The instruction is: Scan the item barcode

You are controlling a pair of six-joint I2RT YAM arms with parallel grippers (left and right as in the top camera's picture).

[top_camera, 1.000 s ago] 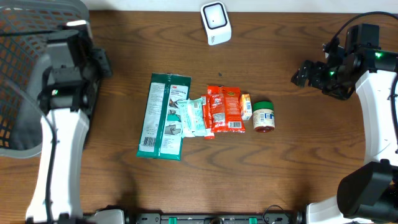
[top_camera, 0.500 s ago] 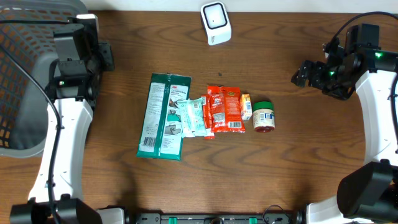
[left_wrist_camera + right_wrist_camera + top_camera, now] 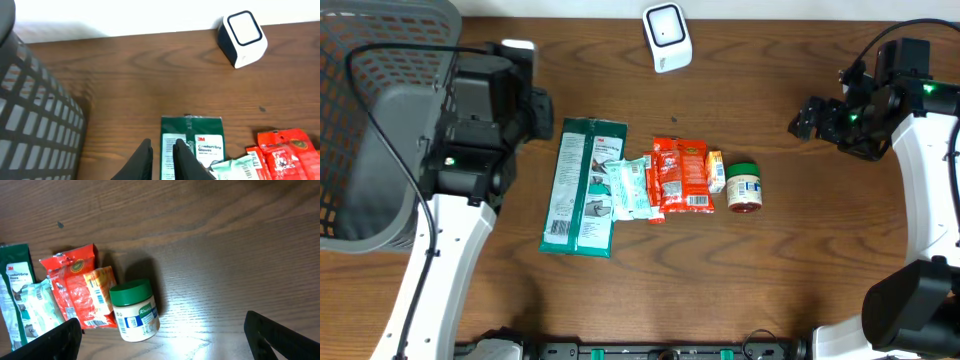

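Lying mid-table: glove pack (image 3: 585, 186), sachets (image 3: 682, 175), jar (image 3: 744, 186); scanner (image 3: 667, 37) is standing far, basket (image 3: 350, 60) left; left gripper (image 3: 162, 155) is gaping slightly, right gripper (image 3: 161, 320) widely, both empty.

The table (image 3: 800, 260) is finished in dk brown wood grain. The basket (image 3: 390, 25) is moulded in grey w/ a grid-mesh pattern. The scanner (image 3: 667, 37) is cased in white, its face rimmed dk. The lge flat pack (image 3: 585, 185) is printed dk green w/ white label panels; the sachet (image 3: 632, 188) pale teal & white; the packets (image 3: 682, 175) red-orange; the small pack (image 3: 716, 170) yellow-orange. The jar (image 3: 744, 186) is capped green, labelled white.
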